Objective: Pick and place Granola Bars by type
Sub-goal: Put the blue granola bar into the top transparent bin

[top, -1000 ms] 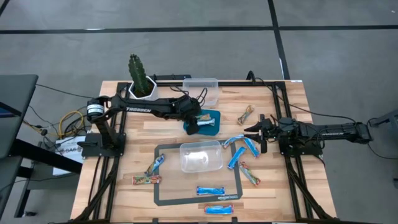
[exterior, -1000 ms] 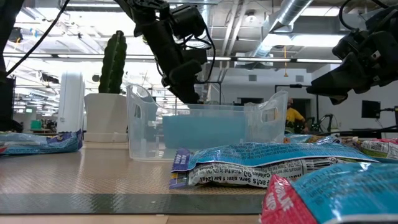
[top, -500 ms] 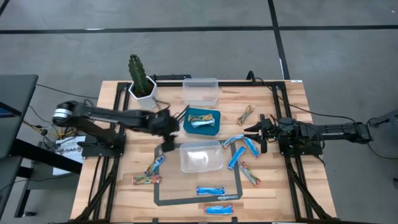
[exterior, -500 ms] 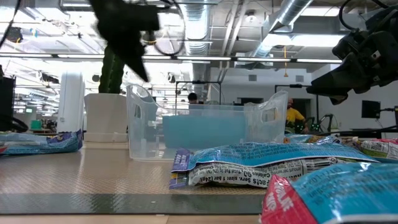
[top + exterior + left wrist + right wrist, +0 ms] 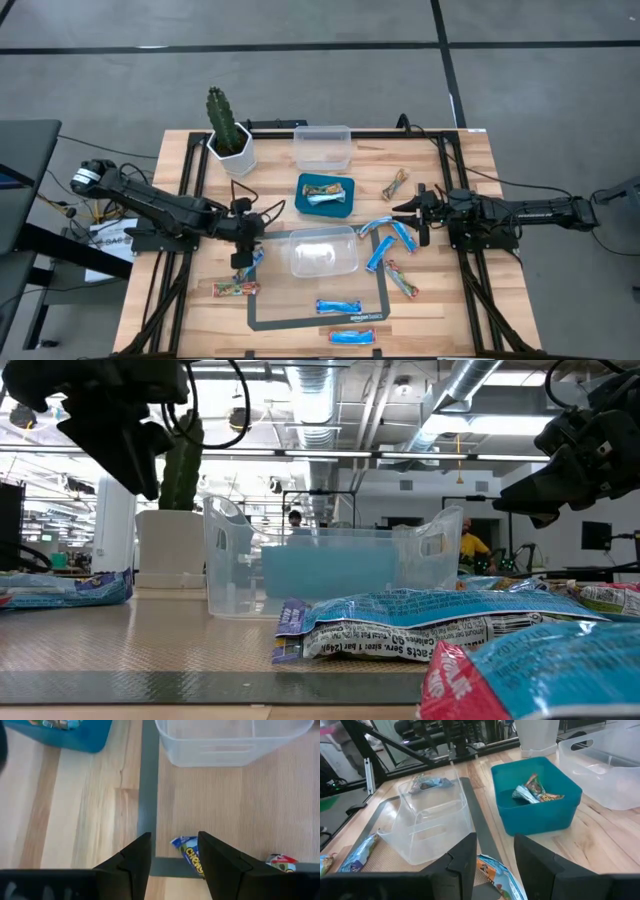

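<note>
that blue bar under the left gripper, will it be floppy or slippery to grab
The blue bar is a thin crinkled foil wrapper lying flat, so probably light, with floppy ends. The glossy film may slide on the mat. The left gripper hovers open above it, so pinching mid-body seems safest.

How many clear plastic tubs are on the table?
2. One clear tub sits at the table's back edge, beside the cactus pot; the other sits mid-table, just in front of the blue tray. None seems hidden.

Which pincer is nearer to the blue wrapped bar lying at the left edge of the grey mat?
The left pincer hovers open directly over that blue wrapped bar. The right pincer is open, far across the clear plastic tub.
</note>
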Motion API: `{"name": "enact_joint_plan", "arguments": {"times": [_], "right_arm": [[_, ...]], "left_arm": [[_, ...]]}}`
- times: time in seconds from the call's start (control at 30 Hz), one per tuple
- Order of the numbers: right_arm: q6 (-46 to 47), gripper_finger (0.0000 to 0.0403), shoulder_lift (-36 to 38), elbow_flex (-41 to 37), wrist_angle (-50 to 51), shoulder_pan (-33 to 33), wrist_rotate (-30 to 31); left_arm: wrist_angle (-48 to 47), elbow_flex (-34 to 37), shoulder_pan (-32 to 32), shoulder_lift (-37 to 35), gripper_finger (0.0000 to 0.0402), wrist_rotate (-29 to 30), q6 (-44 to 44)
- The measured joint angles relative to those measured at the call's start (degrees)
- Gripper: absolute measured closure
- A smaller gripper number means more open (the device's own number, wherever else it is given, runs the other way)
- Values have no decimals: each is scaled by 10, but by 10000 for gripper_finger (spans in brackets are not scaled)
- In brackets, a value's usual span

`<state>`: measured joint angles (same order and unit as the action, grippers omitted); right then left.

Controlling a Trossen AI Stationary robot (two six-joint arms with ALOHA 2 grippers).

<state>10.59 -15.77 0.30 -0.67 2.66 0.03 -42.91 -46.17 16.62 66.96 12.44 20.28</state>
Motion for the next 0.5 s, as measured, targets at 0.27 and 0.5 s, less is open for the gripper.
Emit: {"name": "enact_joint_plan", "arguments": {"times": [0.27,0.5], "right_arm": [[0,278,0,0,0,0,0],[0,278,0,0,0,0,0]], "left_arm": [[-54,0,-6,17,248,-15,169],[-59,0,6,57,248,-97,268]]}}
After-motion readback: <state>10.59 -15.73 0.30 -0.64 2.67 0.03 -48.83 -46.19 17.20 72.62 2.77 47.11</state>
